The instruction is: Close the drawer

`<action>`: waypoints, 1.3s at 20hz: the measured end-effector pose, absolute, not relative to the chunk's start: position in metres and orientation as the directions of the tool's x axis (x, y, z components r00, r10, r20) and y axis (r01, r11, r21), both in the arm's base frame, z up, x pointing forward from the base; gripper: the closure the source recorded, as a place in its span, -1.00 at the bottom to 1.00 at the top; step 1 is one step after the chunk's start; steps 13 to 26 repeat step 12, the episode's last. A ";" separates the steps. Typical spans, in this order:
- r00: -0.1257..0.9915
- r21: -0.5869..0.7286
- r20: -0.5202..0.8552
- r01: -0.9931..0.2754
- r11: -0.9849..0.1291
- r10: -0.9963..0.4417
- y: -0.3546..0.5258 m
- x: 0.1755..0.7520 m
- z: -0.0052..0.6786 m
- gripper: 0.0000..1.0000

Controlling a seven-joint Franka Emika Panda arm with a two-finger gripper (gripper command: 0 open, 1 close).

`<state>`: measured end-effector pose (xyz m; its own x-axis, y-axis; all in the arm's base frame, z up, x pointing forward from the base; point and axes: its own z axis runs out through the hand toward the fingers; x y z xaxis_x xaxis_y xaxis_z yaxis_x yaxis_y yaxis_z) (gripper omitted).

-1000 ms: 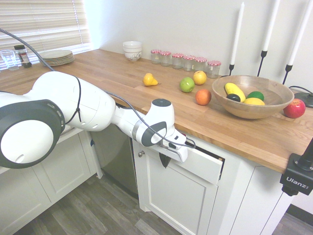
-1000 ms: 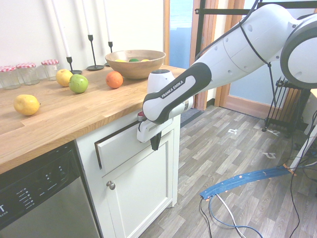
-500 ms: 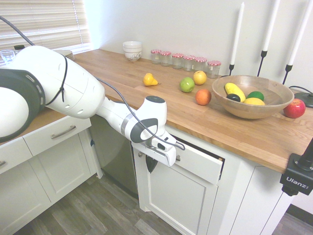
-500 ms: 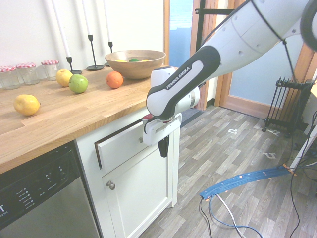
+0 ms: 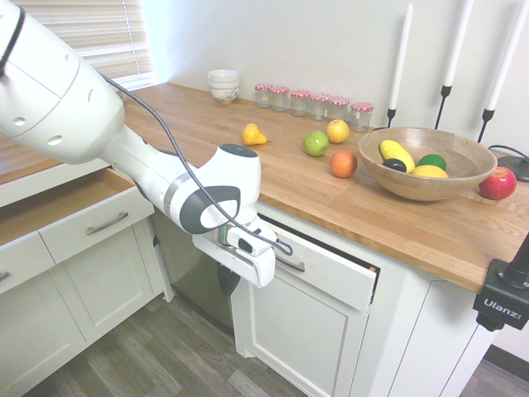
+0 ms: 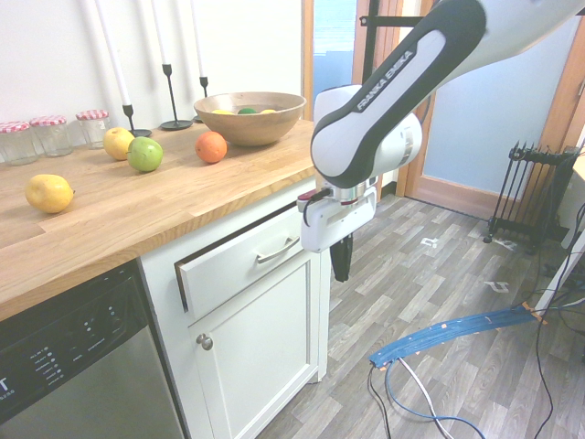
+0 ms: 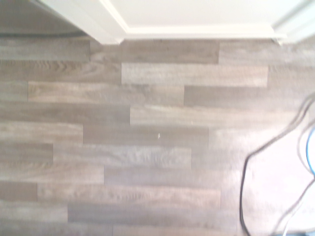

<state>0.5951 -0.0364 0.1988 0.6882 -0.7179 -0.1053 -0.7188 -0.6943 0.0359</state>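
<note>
Claw (image 6: 341,265) pinched together, empty, pointing down. White-fronted drawer with curved silver handle (image 6: 242,261) just beside it, slightly ajar.

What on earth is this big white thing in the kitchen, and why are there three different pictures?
It is a robot arm ending in a dark pincer, which is shut and holds nothing. Two cameras film the kitchen from opposite sides; the third sits on the wrist and looks down at the wooden floor. The arm hangs in front of the cupboards, beside a white drawer that stands slightly open. On the counter lie loose fruit, a wooden bowl of fruit, small jars and candlesticks. A second drawer, further along, is open too.
</note>
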 end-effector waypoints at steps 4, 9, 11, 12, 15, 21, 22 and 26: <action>0.690 0.039 -0.100 -0.718 -0.695 -0.717 -0.037 0.546 0.207 -1.00; 0.696 0.042 -0.094 -0.711 -0.701 -0.712 -0.036 0.519 0.218 -1.00; 0.696 0.045 -0.093 -0.711 -0.702 -0.712 -0.036 0.519 0.218 -1.00; 0.696 0.045 -0.093 -0.711 -0.702 -0.712 -0.036 0.519 0.218 -1.00; 0.696 0.045 -0.093 -0.711 -0.702 -0.712 -0.036 0.519 0.218 -1.00; 0.696 0.045 -0.093 -0.711 -0.702 -0.712 -0.036 0.519 0.218 -1.00; 0.696 0.045 -0.093 -0.711 -0.702 -0.712 -0.036 0.519 0.218 -1.00; 0.696 0.045 -0.093 -0.711 -0.702 -0.712 -0.036 0.519 0.218 -1.00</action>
